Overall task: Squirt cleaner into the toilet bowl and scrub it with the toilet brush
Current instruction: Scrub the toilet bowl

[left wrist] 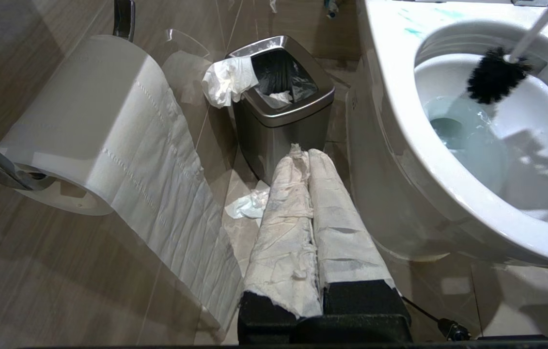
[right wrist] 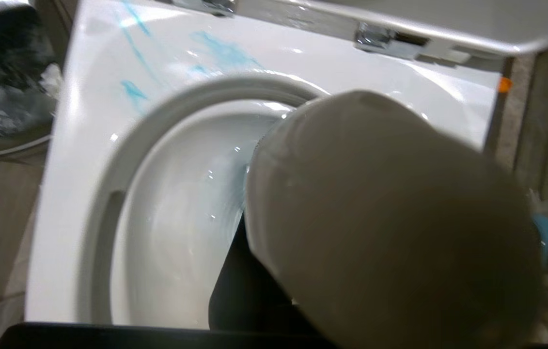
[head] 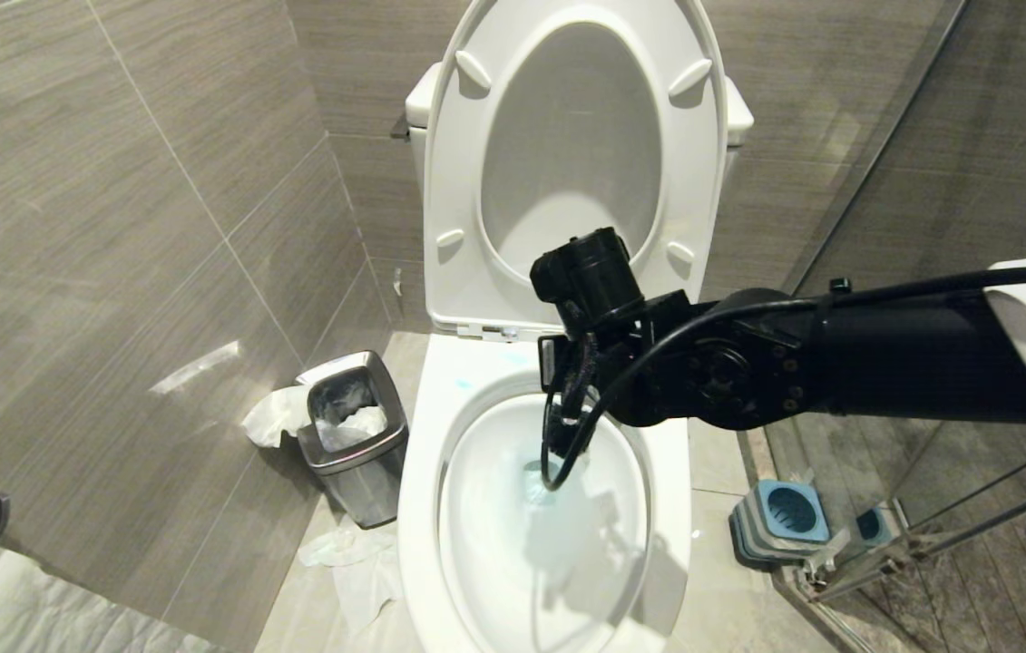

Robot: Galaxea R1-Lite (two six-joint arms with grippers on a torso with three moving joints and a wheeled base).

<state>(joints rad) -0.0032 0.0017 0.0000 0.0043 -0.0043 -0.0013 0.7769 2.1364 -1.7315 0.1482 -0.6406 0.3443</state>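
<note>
Right gripper [head: 567, 413] hangs over the centre of the head view, its dark arm entering from the right edge, and it is closed on the toilet brush [left wrist: 496, 75]; in the right wrist view the flattened pale end of the handle fills the lower right of the frame, so the fingers themselves are hidden behind it. In the upper right of the left wrist view the slim white handle runs on a slant from the top right corner down and leftward, its long axis tilted, with the black bristle head pointing down into the toilet bowl [head: 422, 508], just above the pale blue water. The cleaner [right wrist: 225, 51] shows as turquoise smears on the flat back of the rim near the chrome hinges, in the upper left of the right wrist view. The seat and lid [head: 458, 181] stand raised against the tank.

Left gripper [left wrist: 310, 203], its paper-wrapped fingers pressed together, sits low in the centre of the left wrist view. A steel-rimmed bin [head: 354, 435] stands left of the bowl, tissue draped over its edge. The blue-and-grey holder [head: 780, 517] sits on the floor to the right. A toilet roll [left wrist: 89, 126] fills the left of the left wrist view. No readable writing appears anywhere.
</note>
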